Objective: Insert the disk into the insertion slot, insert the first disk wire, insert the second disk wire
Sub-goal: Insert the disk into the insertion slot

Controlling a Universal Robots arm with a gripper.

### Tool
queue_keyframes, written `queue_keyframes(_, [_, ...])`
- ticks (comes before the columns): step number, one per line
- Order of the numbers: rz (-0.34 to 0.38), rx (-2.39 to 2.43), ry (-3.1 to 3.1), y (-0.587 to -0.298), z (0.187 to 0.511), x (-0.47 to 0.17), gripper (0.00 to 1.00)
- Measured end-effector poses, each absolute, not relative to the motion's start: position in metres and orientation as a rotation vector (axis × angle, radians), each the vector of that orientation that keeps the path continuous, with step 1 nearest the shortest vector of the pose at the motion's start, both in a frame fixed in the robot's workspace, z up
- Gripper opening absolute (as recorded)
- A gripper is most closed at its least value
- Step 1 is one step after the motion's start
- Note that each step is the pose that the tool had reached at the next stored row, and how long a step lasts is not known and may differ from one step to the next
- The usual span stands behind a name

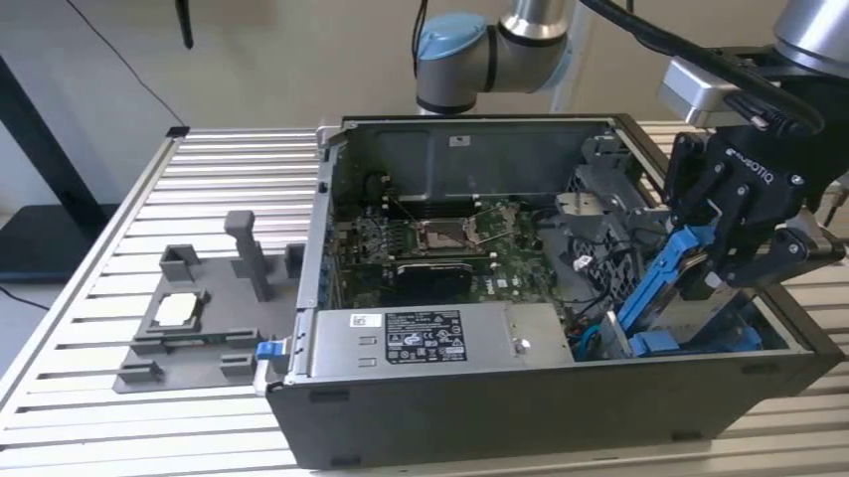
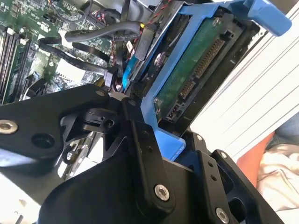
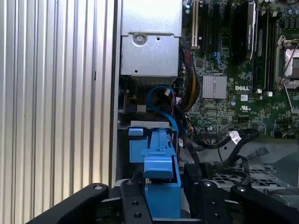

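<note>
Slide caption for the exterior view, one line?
Gripper part open around the blue-framed disk tilted at the insertion slot inside the open computer case.

Illegible print on power supply sticker [image 1: 422, 336]

arm angled down, gripper [image 1: 727, 281] part open, pointing downward.

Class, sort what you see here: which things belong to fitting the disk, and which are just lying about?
Belong to the job: gripper, part open around the disk; insertion slot; blue cable, possibly a disk wire.

Lying about: power supply box; CPU socket; grey fixture holding a chip, on the table.
</note>
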State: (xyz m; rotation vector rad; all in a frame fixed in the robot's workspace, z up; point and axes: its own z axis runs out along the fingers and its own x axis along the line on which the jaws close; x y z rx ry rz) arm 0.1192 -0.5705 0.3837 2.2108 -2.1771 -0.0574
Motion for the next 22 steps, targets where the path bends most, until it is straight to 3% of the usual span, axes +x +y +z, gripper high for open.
queue_keyframes(5, [-0.057,2.211,-2.177,-0.5705,0.3837,0.1192,0.45])
queue_keyframes(7, [-0.057,2.211,-2.177,-0.5705,0.3836,0.1192,0.32])
queue_keyframes(22, [-0.056,2.211,-2.179,-0.5683,0.3836,0.1186,0.33])
